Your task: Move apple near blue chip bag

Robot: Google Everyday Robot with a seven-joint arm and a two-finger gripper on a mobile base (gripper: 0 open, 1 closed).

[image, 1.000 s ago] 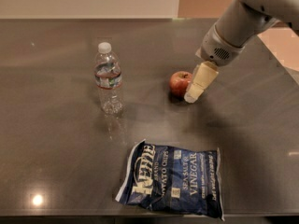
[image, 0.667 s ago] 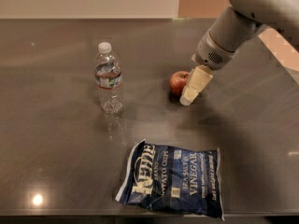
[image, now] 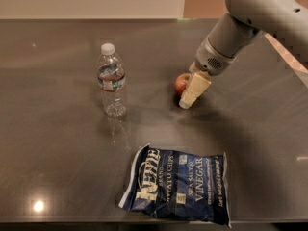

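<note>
The apple (image: 181,83), small and red, sits on the dark table right of the middle. My gripper (image: 186,99) reaches down from the grey arm at the upper right. It stands right against the apple's right side and covers part of it, with its cream tip at the table surface. The blue chip bag (image: 178,184), dark navy with white lettering, lies flat near the front edge. It is well below the apple and apart from it.
A clear plastic water bottle (image: 111,81) with a white cap stands upright left of the apple. The dark grey table (image: 57,153) ends just below the bag and at the upper right corner. The grey arm (image: 250,18) crosses the upper right.
The arm has moved a little left and down. The gripper now covers more of the apple's right side. The apple, bottle and bag have not moved.
</note>
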